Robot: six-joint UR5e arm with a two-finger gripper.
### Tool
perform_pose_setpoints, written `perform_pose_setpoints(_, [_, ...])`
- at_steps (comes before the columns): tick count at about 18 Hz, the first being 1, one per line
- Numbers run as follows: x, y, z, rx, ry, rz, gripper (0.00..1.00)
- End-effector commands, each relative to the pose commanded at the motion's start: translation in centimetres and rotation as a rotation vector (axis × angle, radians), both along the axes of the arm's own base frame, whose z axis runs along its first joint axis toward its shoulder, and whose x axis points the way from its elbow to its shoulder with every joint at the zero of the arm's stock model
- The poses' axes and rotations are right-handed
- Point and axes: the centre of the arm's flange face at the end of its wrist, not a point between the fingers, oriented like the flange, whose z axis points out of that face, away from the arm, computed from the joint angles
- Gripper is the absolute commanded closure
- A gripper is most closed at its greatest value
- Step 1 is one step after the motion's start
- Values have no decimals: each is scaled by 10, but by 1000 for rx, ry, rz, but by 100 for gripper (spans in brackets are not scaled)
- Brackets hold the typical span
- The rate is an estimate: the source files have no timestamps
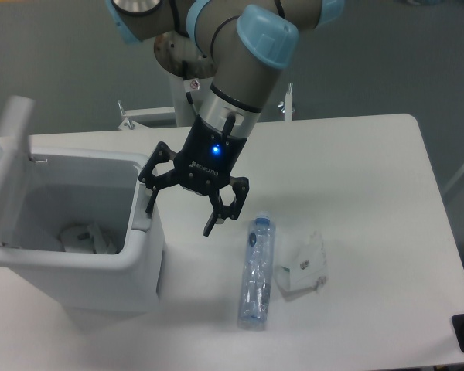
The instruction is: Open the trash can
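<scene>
We record one gripper (179,209), centre-left of the frame, black with a blue light lit on its body, fingers spread wide and holding nothing. Its left-hand fingertip (148,205) sits on or just at the light-grey push tab (143,220); we cannot tell whether it presses. The other finger hangs above the bare white table (356,154). We list the trash can (77,270) at lower left, its lid (8,166) swung up at the far left edge, crumpled white waste (83,238) visible inside. On the table right of the gripper lie a clear plastic bottle (256,270) and, just beside it, a crumpled white wrapper (303,266).
</scene>
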Motion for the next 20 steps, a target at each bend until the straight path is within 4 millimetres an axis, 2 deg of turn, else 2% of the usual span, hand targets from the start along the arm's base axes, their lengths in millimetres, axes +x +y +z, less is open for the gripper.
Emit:
perform_pose_setpoints(5, [-11, 2, 14, 36, 48, 4, 0])
perform_pose_setpoints(7, [-22, 0, 11, 43, 59, 18, 0])
perform_pose_setpoints(9, [-54, -12, 0, 50, 88, 43, 0])
perform_pose_setpoints(13, [-127, -51, -35, 28, 192, 25, 0])
perform_pose_setpoints(15, [-156, -73, -41, -14, 281, 13, 0])
perform_pose_setpoints(17, [-178, -88, -62, -101, 392, -70, 0])
perform_pose_setpoints(20, [-198, -96, -78, -232, 459, -82, 0])
